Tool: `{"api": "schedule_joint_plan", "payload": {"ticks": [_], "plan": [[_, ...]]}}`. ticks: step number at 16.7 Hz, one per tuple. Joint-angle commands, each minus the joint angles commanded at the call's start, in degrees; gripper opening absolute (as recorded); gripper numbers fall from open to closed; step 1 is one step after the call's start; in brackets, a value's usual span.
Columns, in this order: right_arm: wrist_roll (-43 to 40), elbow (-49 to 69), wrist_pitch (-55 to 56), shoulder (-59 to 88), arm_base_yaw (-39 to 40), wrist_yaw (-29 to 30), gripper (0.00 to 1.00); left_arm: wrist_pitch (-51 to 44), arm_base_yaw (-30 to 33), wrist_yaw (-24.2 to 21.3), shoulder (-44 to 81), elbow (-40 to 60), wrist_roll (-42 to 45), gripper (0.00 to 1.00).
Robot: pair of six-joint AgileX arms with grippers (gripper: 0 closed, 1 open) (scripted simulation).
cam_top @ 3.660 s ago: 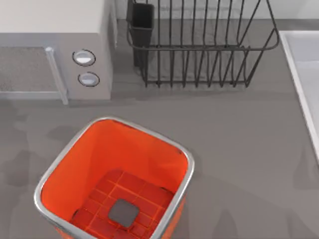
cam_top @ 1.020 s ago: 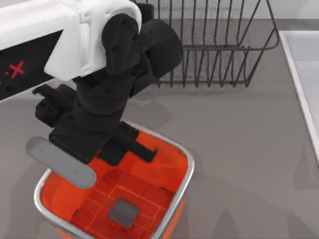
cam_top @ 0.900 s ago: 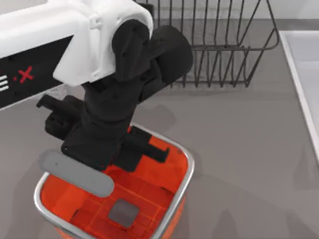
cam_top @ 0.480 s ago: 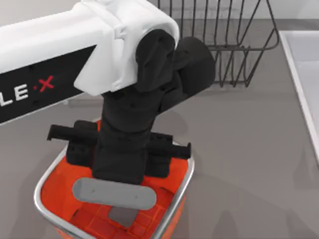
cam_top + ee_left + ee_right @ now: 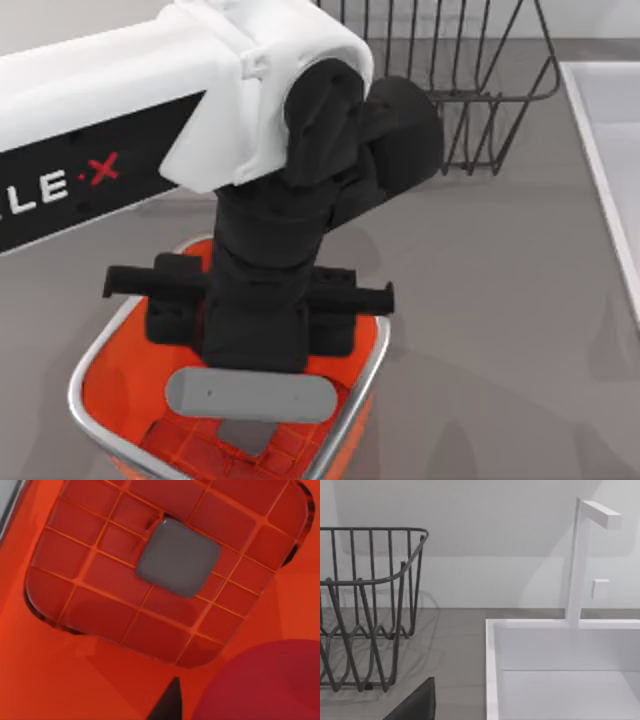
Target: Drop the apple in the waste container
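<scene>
Left gripper [image 5: 255,340] hangs right over the waste container [image 5: 100,345], apple [image 5: 265,680] beside its finger; can't tell whether it's pinched.

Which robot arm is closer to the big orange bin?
The left one. The left gripper hangs right over the waste container, with the apple above its floor. The right arm is off toward the wire rack and sink.
</scene>
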State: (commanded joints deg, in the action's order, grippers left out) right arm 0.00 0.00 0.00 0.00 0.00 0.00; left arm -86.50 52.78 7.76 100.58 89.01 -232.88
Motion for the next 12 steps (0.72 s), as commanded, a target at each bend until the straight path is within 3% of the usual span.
{"api": "schedule_joint_plan", "payload": {"ticks": [5, 12], "plan": [[0.00, 0.00, 0.00, 0.00, 0.00, 0.00, 1.00, 0.79, -0.36, 0.08, -0.15, -0.90, 0.15, 0.00], [0.00, 0.00, 0.00, 0.00, 0.00, 0.00, 1.00, 8.82, -1.09, 0.49, -0.28, -8.54, 0.96, 0.00]]}}
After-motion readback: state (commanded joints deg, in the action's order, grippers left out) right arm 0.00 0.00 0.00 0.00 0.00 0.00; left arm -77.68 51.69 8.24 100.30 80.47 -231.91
